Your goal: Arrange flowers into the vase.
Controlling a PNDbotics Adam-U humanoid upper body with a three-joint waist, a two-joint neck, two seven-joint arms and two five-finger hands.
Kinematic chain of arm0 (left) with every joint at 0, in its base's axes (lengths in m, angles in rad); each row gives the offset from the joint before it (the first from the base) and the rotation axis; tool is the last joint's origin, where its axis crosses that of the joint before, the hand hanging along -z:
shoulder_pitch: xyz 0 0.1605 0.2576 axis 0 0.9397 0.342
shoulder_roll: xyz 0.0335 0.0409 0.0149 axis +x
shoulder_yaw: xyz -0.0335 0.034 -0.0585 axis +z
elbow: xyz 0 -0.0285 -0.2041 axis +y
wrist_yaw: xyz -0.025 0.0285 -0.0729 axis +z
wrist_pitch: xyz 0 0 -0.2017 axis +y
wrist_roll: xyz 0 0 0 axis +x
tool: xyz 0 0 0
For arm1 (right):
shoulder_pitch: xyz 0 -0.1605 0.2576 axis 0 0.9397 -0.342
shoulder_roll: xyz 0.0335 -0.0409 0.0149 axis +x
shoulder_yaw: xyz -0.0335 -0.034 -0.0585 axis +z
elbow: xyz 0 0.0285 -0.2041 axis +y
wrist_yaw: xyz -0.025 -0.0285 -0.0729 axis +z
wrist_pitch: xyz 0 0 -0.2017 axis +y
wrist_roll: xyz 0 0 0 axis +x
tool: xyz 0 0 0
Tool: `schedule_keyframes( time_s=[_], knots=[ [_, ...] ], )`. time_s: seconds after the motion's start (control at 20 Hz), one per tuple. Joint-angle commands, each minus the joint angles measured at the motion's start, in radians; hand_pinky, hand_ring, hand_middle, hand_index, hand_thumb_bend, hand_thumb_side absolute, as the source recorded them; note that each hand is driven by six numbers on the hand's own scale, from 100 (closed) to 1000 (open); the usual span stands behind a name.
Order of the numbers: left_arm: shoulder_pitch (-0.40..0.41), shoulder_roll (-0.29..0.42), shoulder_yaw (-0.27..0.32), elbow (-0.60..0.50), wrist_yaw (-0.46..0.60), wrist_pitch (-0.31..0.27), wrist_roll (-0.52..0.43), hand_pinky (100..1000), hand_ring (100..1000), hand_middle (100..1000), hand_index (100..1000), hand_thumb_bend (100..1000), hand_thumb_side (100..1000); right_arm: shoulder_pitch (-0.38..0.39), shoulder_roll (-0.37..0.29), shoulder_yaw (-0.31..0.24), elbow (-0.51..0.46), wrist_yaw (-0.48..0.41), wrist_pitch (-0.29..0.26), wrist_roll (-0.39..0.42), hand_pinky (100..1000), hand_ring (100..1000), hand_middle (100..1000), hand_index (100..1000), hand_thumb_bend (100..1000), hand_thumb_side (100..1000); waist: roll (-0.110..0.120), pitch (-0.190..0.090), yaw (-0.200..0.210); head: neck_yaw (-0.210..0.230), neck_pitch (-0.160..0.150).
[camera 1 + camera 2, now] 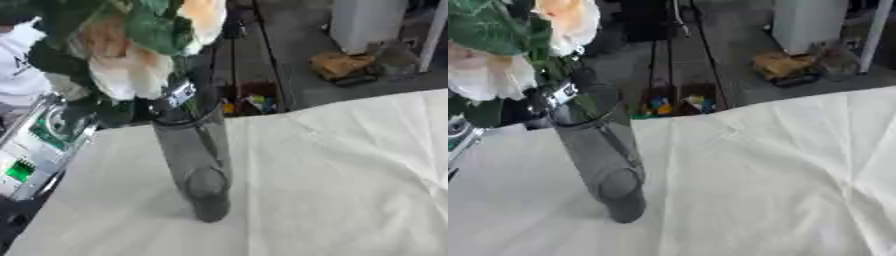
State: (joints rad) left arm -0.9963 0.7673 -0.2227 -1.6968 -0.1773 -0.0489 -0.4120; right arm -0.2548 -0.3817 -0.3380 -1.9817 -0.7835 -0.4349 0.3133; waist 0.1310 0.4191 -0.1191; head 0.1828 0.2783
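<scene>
Smoky-grey glass vase (pixel 194 165) stands on the white tablecloth (pixel 780 175), left of centre. Cream flowers (pixel 131 70) with green leaves sit at its mouth (stems apparently in). Looks near done. A hand is in view at the stems, but grip state unknown.
</scene>
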Motion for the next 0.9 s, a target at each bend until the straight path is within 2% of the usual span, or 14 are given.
schedule_keyframes(
  time_s=[0.05,0.35,0.9],
  knots=[
    [-0.023,0.039,0.018,0.012,0.024,0.018,-0.045,1000,975,1000,1000,100,1000,-0.003,-0.015,-0.003,-0.018,0.009,0.004,0.002,604,723,611,737,100,1000,-0.004,-0.031,0.002,-0.001,-0.011],
    [-0.035,0.035,0.019,0.044,0.1,0.056,-0.121,1000,969,1000,1000,100,1000,-0.002,-0.015,-0.001,-0.018,0.013,0.007,0.002,604,723,611,737,100,1000,-0.001,-0.032,0.002,0.001,-0.012],
    [-0.064,0.03,0.036,0.1,0.112,0.076,-0.174,1000,985,1000,1000,100,1000,0.002,-0.013,0.002,-0.018,0.023,0.021,0.01,604,724,610,739,100,1000,0.007,-0.033,0.002,0.002,-0.012]
  ],
)
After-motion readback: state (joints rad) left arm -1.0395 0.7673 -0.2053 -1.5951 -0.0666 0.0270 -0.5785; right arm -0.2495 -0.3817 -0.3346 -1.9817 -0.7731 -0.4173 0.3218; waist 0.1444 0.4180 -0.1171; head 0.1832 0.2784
